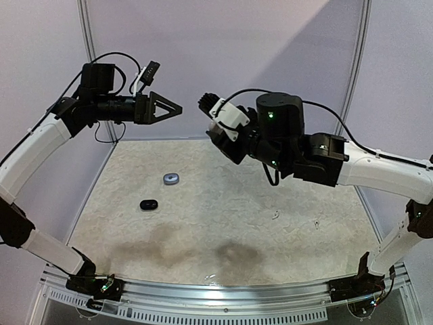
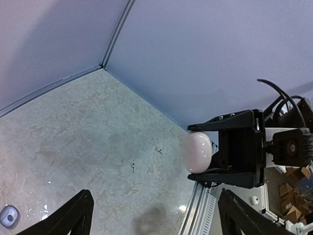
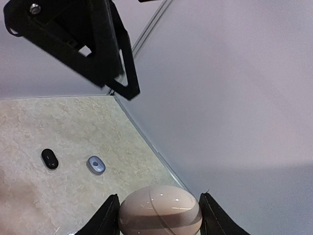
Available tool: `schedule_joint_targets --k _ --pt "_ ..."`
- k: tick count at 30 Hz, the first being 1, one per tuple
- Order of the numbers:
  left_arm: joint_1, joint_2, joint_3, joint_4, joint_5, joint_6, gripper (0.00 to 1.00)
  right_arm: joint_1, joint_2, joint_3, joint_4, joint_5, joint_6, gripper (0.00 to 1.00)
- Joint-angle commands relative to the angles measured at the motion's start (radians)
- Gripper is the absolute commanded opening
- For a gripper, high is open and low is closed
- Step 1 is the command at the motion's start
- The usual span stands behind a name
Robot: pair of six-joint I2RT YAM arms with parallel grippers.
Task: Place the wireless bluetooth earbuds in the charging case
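- My right gripper (image 2: 195, 152) is clamped on the white case (image 3: 160, 208), one finger on each side. It holds the case high over the table (image 1: 223, 196), facing the other arm.
- I see a seam round the case and it looks closed. I judge it is held up this way so the lid can be worked open.
- My left gripper (image 1: 172, 108) is spread wide and empty. It is raised to the same height and points at the case, near it but not touching.
- The buds (image 1: 276, 215) lie loose on the table under the right arm, well apart from the case, so none is inserted yet.
- A black case (image 1: 149, 204) and a blue case (image 1: 170, 179) sit on the left of the table, near each other.
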Motion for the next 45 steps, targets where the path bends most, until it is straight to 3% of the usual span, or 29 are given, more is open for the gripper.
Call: schedule_joint_targets --k 1,6,16,20,28,30,33,35,37,43,45 --pt "-0.071 -0.002 0.033 -0.079 -0.038 0.115 0.89 0.030 0.069 0.091 0.055 -0.002 -0.120 0.16" --pt "-0.133 0.000 0.037 -0.075 -0.055 0.156 0.79 0.050 0.165 0.189 0.037 0.036 -0.113 0.16" --pt "-0.162 0.002 0.035 -0.151 -0.166 0.240 0.46 0.079 0.253 0.281 0.030 0.070 -0.116 0.16" --pt "-0.162 0.005 0.029 -0.156 -0.184 0.241 0.43 0.088 0.266 0.295 0.033 0.083 -0.136 0.15" --pt "-0.162 0.008 0.020 -0.154 -0.171 0.239 0.00 0.095 0.268 0.298 0.034 0.094 -0.145 0.16" --pt "-0.162 0.002 0.013 -0.144 -0.158 0.235 0.00 0.095 0.268 0.299 0.017 0.096 -0.138 0.28" --pt "-0.156 -0.003 0.002 -0.129 -0.124 0.221 0.00 0.095 0.262 0.297 -0.015 0.109 -0.089 0.70" --pt "-0.147 -0.013 -0.010 -0.124 -0.104 0.227 0.00 0.093 0.245 0.288 -0.048 0.108 -0.036 0.84" --pt "-0.134 -0.027 -0.033 -0.107 -0.089 0.241 0.00 0.079 0.205 0.260 -0.090 0.044 0.020 0.88" --pt "-0.115 -0.110 -0.166 0.049 0.025 0.336 0.00 -0.011 0.042 0.141 -0.189 -0.494 0.264 0.90" --pt "-0.115 -0.144 -0.215 0.123 0.080 0.343 0.00 -0.025 0.021 0.114 -0.195 -0.572 0.305 0.87"
